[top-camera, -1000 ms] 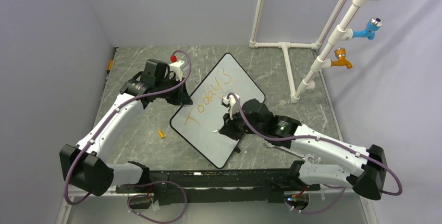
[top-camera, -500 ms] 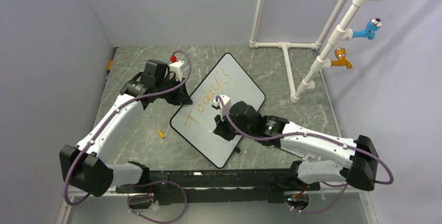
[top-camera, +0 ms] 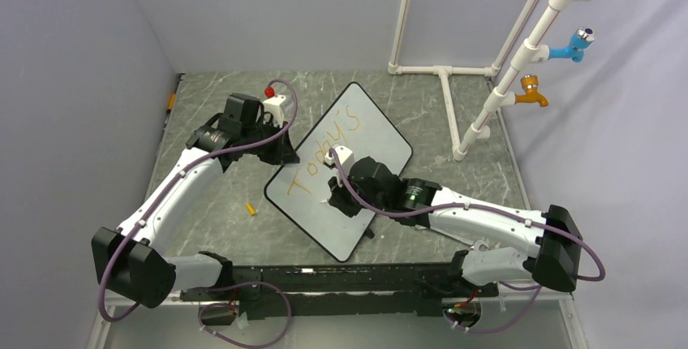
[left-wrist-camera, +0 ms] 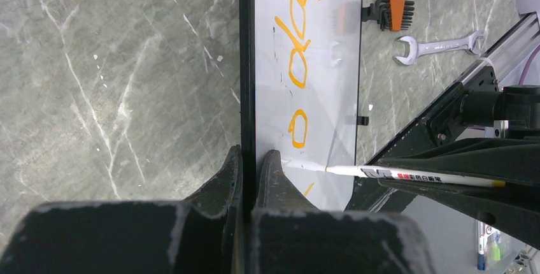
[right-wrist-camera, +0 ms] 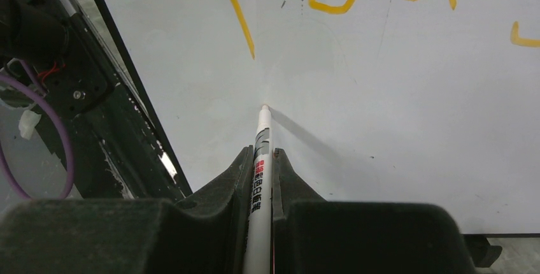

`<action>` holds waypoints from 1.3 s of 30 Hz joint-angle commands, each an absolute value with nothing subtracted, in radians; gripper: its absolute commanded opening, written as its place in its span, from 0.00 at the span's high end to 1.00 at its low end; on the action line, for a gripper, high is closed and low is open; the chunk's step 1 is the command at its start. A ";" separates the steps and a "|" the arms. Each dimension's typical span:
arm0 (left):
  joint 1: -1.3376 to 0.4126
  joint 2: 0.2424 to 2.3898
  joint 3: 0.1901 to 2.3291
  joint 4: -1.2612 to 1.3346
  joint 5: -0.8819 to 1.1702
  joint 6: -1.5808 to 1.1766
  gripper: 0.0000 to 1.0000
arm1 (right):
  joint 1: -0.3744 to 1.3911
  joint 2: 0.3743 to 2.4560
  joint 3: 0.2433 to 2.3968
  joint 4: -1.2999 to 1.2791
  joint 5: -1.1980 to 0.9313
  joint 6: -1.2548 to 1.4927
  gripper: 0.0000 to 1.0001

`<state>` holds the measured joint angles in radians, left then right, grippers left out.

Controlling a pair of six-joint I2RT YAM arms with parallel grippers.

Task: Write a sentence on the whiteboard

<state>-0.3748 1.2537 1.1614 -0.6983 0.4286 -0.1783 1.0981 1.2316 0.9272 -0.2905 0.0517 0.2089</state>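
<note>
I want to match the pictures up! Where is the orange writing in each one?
Top view: the orange writing sits in the middle, slanting up across the whiteboard.
Left wrist view: upper middle, running down the board.
Right wrist view: along the top edge, above the tip of the marker.
Shared landmark: the whiteboard's thin black rim, seen in all three.

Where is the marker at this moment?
In the right wrist view, the marker is clamped in the right gripper, its tip at the whiteboard just below the orange T.
</note>
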 commanded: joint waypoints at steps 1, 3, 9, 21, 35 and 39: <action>-0.373 1.240 1.142 -0.701 0.228 -0.080 1.00 | 1.111 1.243 0.981 -0.252 0.072 0.196 1.00; -0.373 1.241 1.142 -0.702 0.229 -0.080 1.00 | 1.115 1.245 0.983 -0.252 0.072 0.196 1.00; -0.373 1.238 1.141 -0.702 0.229 -0.078 1.00 | 1.128 1.259 0.983 -0.248 0.069 0.199 1.00; -0.373 1.237 1.142 -0.702 0.230 -0.078 1.00 | 1.176 1.292 0.993 -0.254 0.083 0.205 1.00; -0.372 1.237 1.142 -0.701 0.228 -0.078 1.00 | 1.224 1.272 0.946 -0.286 0.107 0.230 1.00; -0.373 1.236 1.142 -0.701 0.227 -0.078 1.00 | 1.235 1.264 0.919 -0.294 0.115 0.247 1.00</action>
